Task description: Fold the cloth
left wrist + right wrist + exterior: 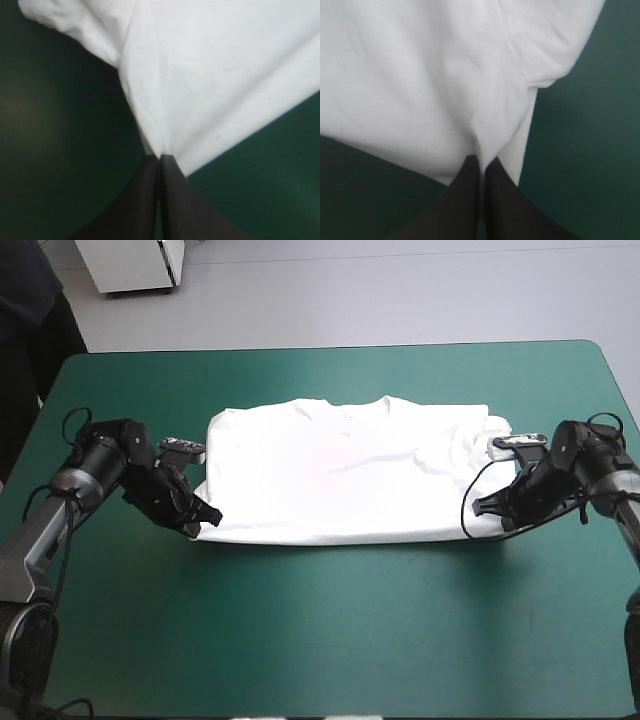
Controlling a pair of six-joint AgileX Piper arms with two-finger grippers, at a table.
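Note:
The white T-shirt point(350, 470) lies spread across the middle of the teal-green table, collar toward the far edge, its near hem a straight line. My left gripper point(205, 517) is shut on the T-shirt at its near left corner; in the left wrist view the cloth point(210, 80) fans out from the pinched black fingers point(160, 159). My right gripper point(480, 506) is shut on the T-shirt at the near right corner, where the fabric point(430, 80) creases up from the finger tips point(482, 161). A sleeve is folded in on each side.
Bare teal-green cover point(340, 630) stretches between the shirt's near hem and the table's near edge. More open cover lies beyond the collar toward the far edge point(330, 370).

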